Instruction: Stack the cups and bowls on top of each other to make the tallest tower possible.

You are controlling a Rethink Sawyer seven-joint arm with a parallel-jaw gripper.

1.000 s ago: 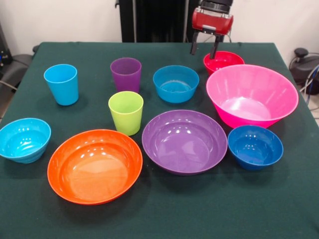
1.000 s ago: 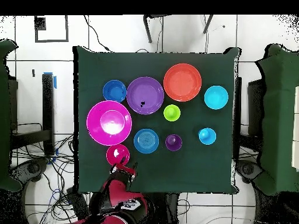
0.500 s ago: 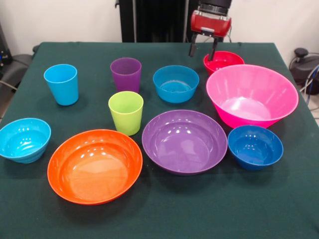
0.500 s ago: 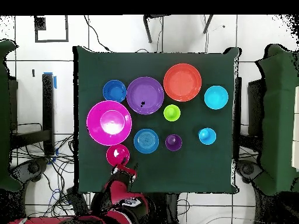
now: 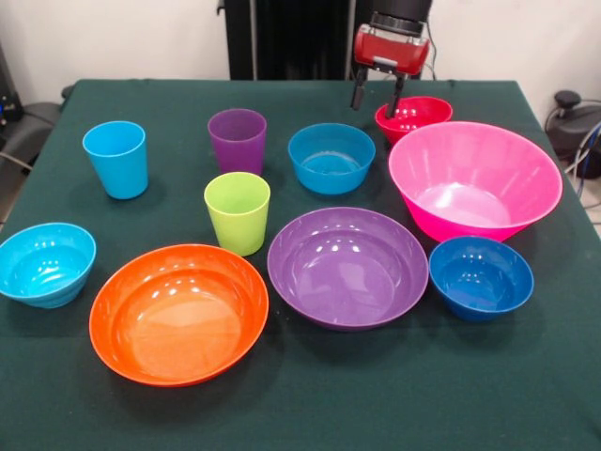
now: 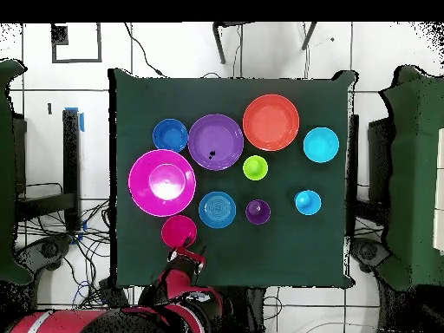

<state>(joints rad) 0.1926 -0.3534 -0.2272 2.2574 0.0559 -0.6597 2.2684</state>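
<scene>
My gripper (image 5: 377,97) (image 6: 189,256) hangs open at the table's far edge, just over the small red bowl (image 5: 413,115) (image 6: 179,231); one fingertip (image 5: 398,101) is at the bowl's near-left rim and the other is outside it. The light blue cup (image 5: 115,158), purple cup (image 5: 237,139) and lime green cup (image 5: 237,211) stand upright and apart. The blue bowl (image 5: 331,157), cyan bowl (image 5: 45,263), dark blue bowl (image 5: 481,276), orange bowl (image 5: 178,312), wide purple bowl (image 5: 347,266) and big pink bowl (image 5: 474,178) each sit alone. No tower shows.
A dark green cloth (image 5: 310,404) covers the table. The pink bowl stands close beside the red bowl. Chairs and cables lie on the floor around the table (image 6: 52,251).
The gripper has drifted slightly left in the front view and stayed open. The red bowl has shifted a little the same way with it. All other pieces are unmoved.
</scene>
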